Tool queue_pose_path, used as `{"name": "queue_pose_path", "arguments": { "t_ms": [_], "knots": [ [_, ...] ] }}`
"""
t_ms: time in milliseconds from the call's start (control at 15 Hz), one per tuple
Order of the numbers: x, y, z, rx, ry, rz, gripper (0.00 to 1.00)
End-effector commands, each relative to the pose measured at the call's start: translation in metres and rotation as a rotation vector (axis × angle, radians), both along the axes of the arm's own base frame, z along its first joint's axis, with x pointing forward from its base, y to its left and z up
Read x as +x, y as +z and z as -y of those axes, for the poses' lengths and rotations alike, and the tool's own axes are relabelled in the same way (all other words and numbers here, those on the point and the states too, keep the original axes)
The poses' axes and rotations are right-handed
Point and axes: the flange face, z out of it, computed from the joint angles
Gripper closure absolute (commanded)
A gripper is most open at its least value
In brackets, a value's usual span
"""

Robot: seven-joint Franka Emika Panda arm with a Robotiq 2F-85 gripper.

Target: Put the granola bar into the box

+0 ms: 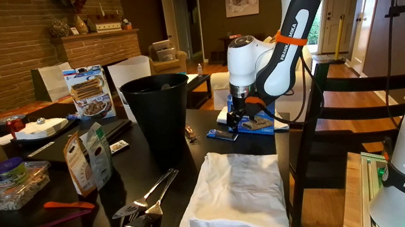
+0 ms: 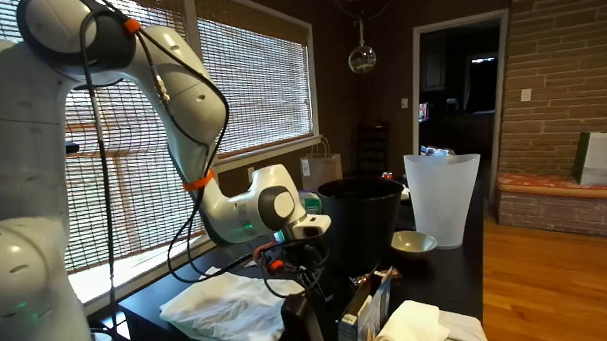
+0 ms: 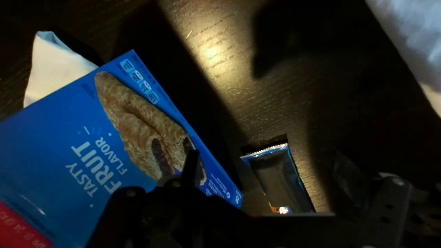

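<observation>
Lying flat on the dark wood-grained surface, the slim, shiny, dark-blue-wrapped granola bar shows in the gap between the two black metal fingers in the wrist view. The fingers stand spread wide and hold nothing. What comes next should turn on the bar's long axis: it runs crosswise to the line joining the fingers, a little aslant, so a squeeze from here would probably meet its two long edges rather than its ends, with at most a slight twist first. Its crimped end shows between the fingers; the opposite end is hidden.

To one side of the fingers, near the bar yet apart from it, stands the small bright-blue cardboard carton with a printed front. The finger on that side overlaps its front panel in the wrist view, and whether they touch does not show. That is the likely trouble: going straight down, this finger could scrape or nudge the carton, so I would keep off it while lowering. In an exterior view the fingers hang close by the carton-side end of the bar, at a height I cannot judge. Past the carton from the fingers, a corner of white cloth pokes out
</observation>
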Motion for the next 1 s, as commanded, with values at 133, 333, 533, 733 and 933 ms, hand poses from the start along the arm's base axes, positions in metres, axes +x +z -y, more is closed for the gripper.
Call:
{"name": "queue_pose_path", "arguments": {
  "t_ms": [133,333,533,733,933],
  "knots": [
    [0.020,-0.024,0.008,-0.026,-0.020,0.056,0.00],
    [0.026,-0.034,0.008,-0.026,-0.029,0.070,0.00],
    [0.032,-0.045,0.005,-0.020,-0.035,0.081,0.00],
    [0.038,-0.057,0.003,-0.017,-0.042,0.085,0.00],
    [0.043,-0.066,0.002,-0.016,-0.050,0.090,0.14]
  ]
}}
